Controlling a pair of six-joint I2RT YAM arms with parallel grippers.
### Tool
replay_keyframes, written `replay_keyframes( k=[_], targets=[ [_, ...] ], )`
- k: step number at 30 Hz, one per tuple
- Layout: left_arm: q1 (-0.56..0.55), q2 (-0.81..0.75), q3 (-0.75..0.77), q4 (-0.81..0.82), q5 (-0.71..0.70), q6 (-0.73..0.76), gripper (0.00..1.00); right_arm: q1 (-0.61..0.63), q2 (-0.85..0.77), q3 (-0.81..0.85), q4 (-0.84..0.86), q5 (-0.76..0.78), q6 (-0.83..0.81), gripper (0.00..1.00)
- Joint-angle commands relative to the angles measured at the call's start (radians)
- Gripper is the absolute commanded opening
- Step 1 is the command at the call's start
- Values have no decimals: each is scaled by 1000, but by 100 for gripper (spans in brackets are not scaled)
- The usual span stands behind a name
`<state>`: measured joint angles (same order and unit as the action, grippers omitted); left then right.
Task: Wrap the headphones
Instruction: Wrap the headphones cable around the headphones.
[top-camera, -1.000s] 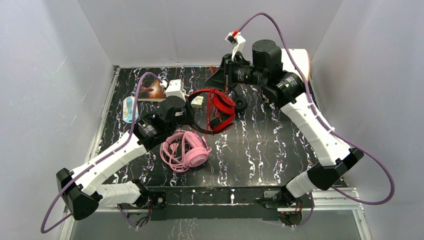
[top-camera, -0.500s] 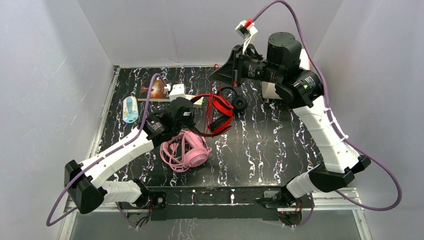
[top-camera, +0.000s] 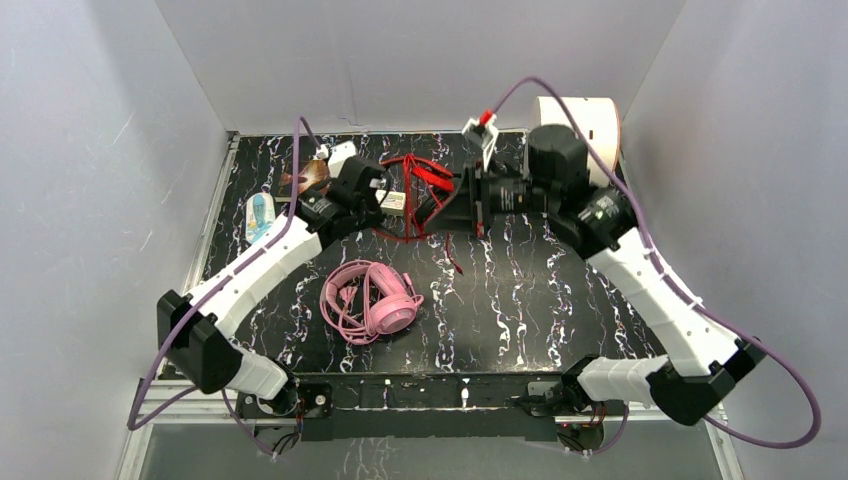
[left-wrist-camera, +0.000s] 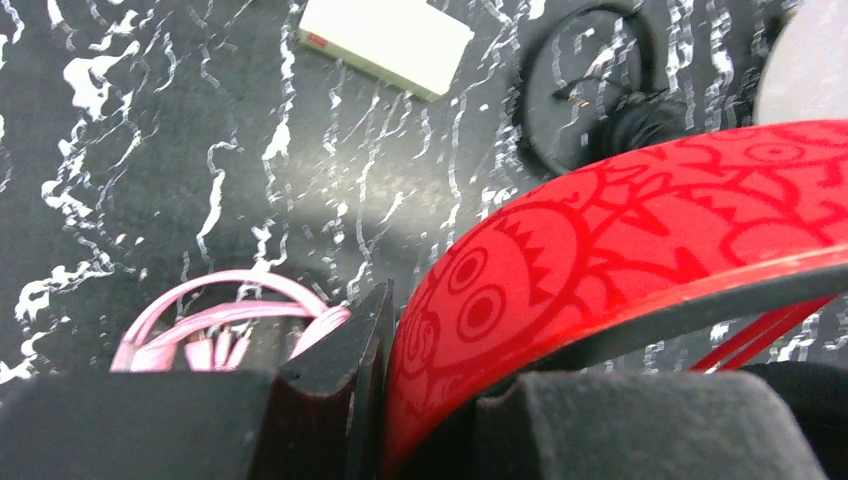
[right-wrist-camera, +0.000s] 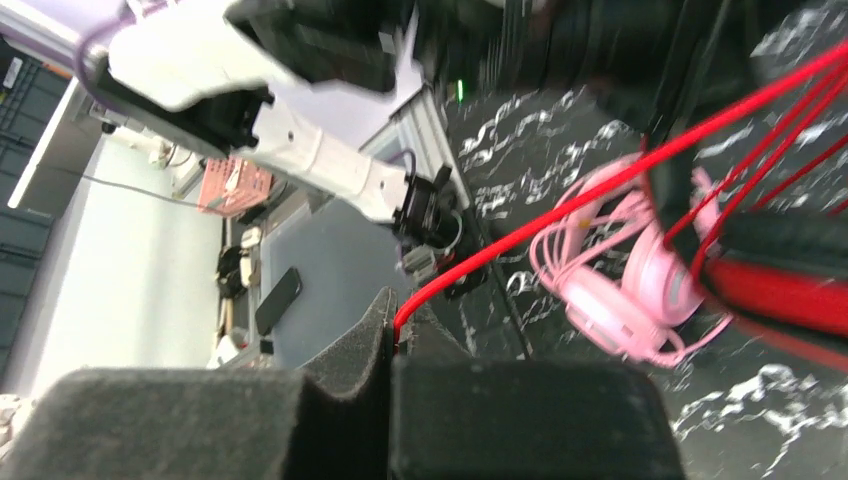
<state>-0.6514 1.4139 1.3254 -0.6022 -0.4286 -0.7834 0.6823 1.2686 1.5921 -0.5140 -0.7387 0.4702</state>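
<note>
The red headphones (top-camera: 425, 178) hang above the back of the table between my two grippers. My left gripper (top-camera: 382, 196) is shut on their patterned red headband (left-wrist-camera: 620, 230). Just to their right, my right gripper (top-camera: 446, 198) is shut on their thin red cable (right-wrist-camera: 560, 210), which runs taut from the fingertips back to the headset in several strands. The pink headphones (top-camera: 372, 300) lie on the table in the middle, cable looped beside them. In the left wrist view the small black headphones (left-wrist-camera: 600, 110) lie on the table; in the top view my right arm hides them.
A white box (top-camera: 393, 201) lies under the left gripper. A blue packet (top-camera: 259, 217) and a brown card (top-camera: 300, 180) lie at the back left. A white roll (top-camera: 580, 115) stands at the back right. Grey walls close in three sides.
My left gripper has carried the red headphones a little lower. My right arm has moved a little away from the back wall, high above the table, still pinching the red cable.
</note>
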Motion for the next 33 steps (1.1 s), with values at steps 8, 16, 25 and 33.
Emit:
replay_keyframes(
  k=[8,16,25,33],
  targets=[
    [15,129,369,-110,-5,-79,0,125,-186,-513,397,73,112,0],
    [15,56,357,-93,105,-100,0,131,-264,-696,431,311,-44,6],
    [15,-18,273,-56,300,-112,0,130,-403,-886,720,472,-227,21],
    [15,-70,234,-73,328,-100,0,131,-378,-915,801,502,-174,0]
  ],
)
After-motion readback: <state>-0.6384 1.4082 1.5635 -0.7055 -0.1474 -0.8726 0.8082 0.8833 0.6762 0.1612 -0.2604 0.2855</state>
